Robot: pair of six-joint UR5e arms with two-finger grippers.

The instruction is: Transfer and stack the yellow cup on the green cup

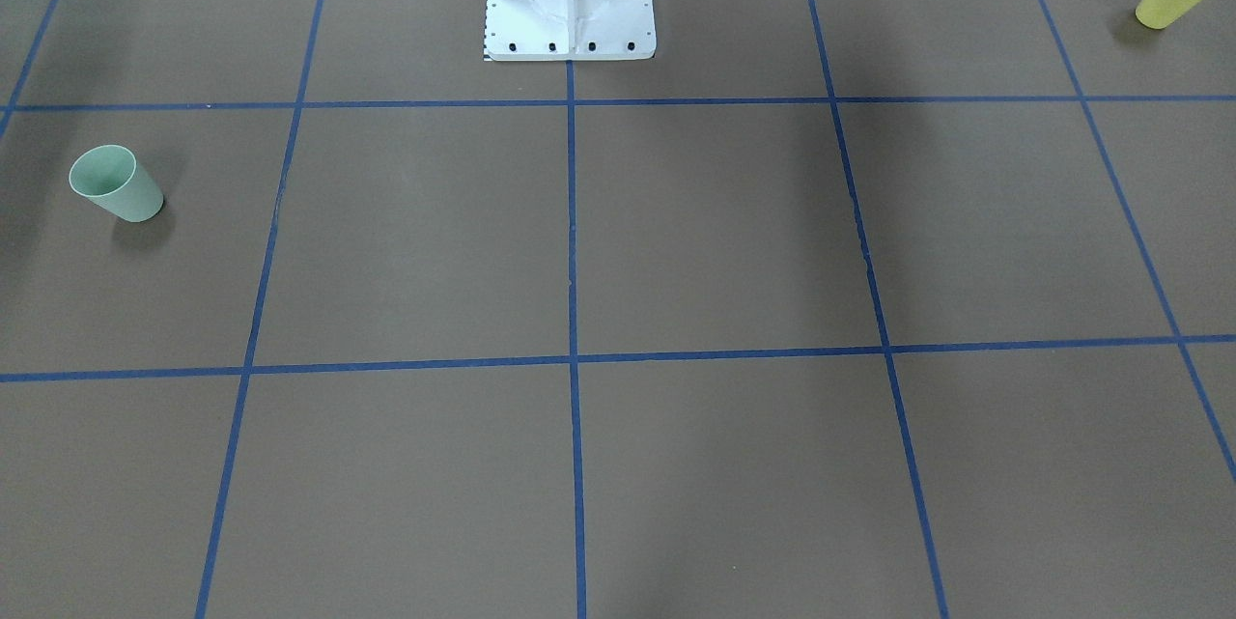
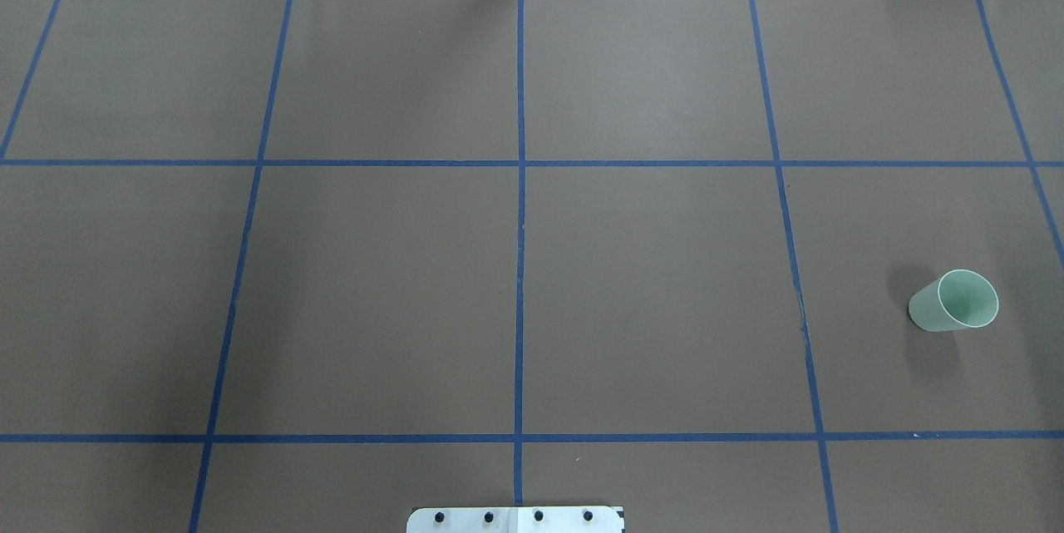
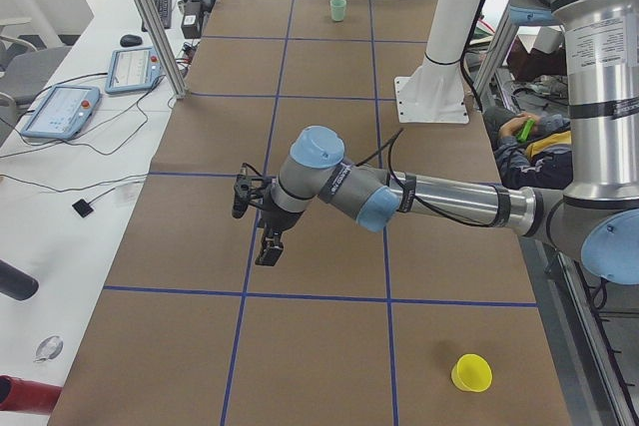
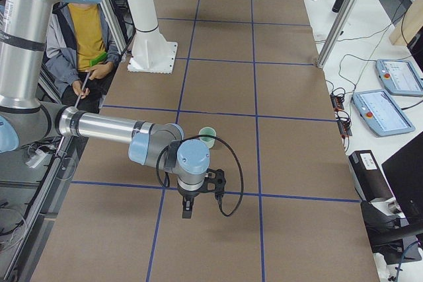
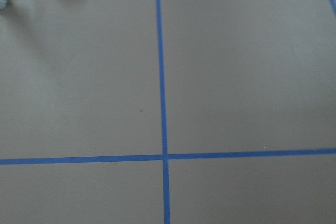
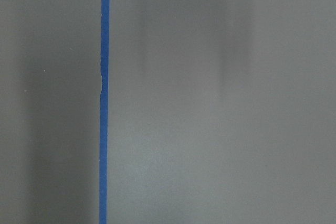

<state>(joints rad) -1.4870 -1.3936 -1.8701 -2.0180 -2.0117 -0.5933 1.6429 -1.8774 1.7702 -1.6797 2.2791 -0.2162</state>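
Evidently the left hand (image 3: 268,246) and the right hand (image 4: 187,209) both hang above the worktop (image 2: 648,292), touching neither cup; both are open. The yellow cup (image 3: 471,373) stands upright near the worktop's left end, close to the robot-side edge. The green cup (image 2: 954,301) stands upright well apart, toward the right end. A glancing approach could tip the light yellow cup over that edge. Between the cups only blue tape lines (image 2: 519,267) show, so the carry has room.
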